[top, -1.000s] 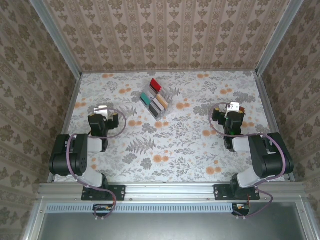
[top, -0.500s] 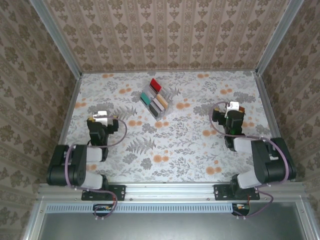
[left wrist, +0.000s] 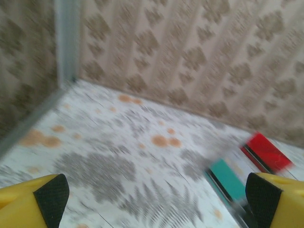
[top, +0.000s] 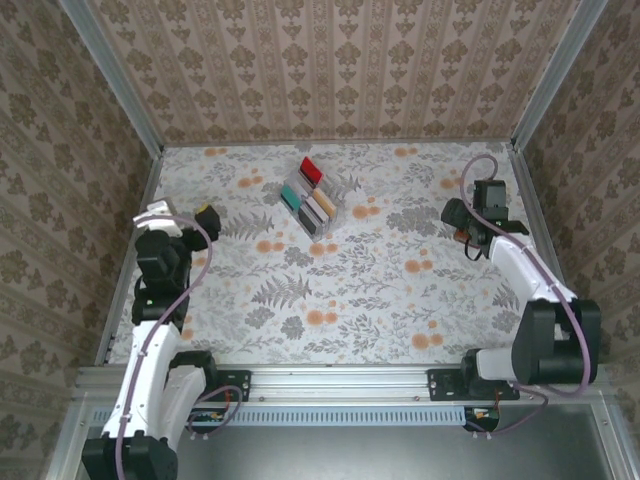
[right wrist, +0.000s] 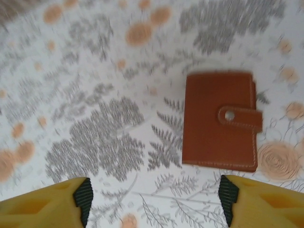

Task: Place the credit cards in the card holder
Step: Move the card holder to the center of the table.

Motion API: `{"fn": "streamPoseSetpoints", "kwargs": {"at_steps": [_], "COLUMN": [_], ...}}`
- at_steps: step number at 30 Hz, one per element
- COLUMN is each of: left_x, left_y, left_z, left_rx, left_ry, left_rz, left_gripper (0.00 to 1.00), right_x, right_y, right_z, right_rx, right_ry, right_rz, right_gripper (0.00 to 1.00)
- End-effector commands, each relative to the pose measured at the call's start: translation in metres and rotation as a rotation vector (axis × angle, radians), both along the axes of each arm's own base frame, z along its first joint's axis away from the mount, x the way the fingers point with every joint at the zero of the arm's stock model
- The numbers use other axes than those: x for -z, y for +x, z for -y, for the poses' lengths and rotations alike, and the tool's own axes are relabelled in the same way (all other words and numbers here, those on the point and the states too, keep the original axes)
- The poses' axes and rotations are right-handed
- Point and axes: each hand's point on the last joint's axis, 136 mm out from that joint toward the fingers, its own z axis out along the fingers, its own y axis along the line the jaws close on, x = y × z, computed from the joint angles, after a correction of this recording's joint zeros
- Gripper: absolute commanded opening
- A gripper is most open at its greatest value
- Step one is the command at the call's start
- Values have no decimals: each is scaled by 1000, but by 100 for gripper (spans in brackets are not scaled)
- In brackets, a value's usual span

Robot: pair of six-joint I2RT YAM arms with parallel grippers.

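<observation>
Left gripper (left wrist: 152, 202) and right gripper (right wrist: 154, 197) both gape wide, empty; card holder (right wrist: 217, 128) lies flat and closed on the table (right wrist: 95, 71), just ahead of my right gripper; I judge it light, supple, thin; pinch across its long edges, clear of the clasp tab (right wrist: 241, 117).

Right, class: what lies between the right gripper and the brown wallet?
Nothing but bare flowered tabletop, as the right wrist view shows; the open right gripper hangs apart from the closed wallet.
</observation>
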Motion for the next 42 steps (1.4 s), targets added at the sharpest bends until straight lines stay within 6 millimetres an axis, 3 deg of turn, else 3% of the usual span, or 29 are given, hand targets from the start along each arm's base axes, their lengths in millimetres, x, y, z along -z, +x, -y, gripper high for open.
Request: {"fn": "streamPoseSetpoints", "kwargs": {"at_steps": [1, 5, 9, 13, 15, 19, 23, 28, 34, 39, 42], "left_x": [23, 29, 50, 63, 67, 68, 73, 77, 84, 95, 102], "left_y": [-15, -17, -18, -18, -15, -19, -18, -18, -14, -16, -23], "left_z": [48, 96, 139, 164, 166, 180, 188, 201, 205, 208, 213], "left_rx": [233, 414, 519, 558, 549, 586, 602, 631, 612, 611, 626], "left_ry": [-163, -173, -71, -25, -18, -26, -34, -23, -17, -6, -45], "left_rz": [-147, -202, -310, -362, -370, -361, -368, -388, -408, -453, -486], "left_gripper": [100, 100, 100, 100, 100, 100, 100, 100, 100, 100, 96], "right_x": [13, 25, 39, 58, 72, 89, 101, 110, 110, 107, 91], "right_y": [0, 13, 41, 42, 38, 35, 28, 11, -30, -80, -101], "right_z": [-19, 15, 27, 44, 54, 42, 22, -12, -85, -156, -201], "right_rx": [-29, 94, 86, 126, 150, 76, -8, -119, -322, -451, -538], "right_ry": [119, 65, 122, 119, 125, 177, 242, 292, 253, 289, 377], "right_rz": [-114, -171, -205, -319, -370, -416, -463, -530, -625, -623, -559], "right_gripper": [66, 65, 61, 61, 60, 58, 59, 52, 50, 49, 49]}}
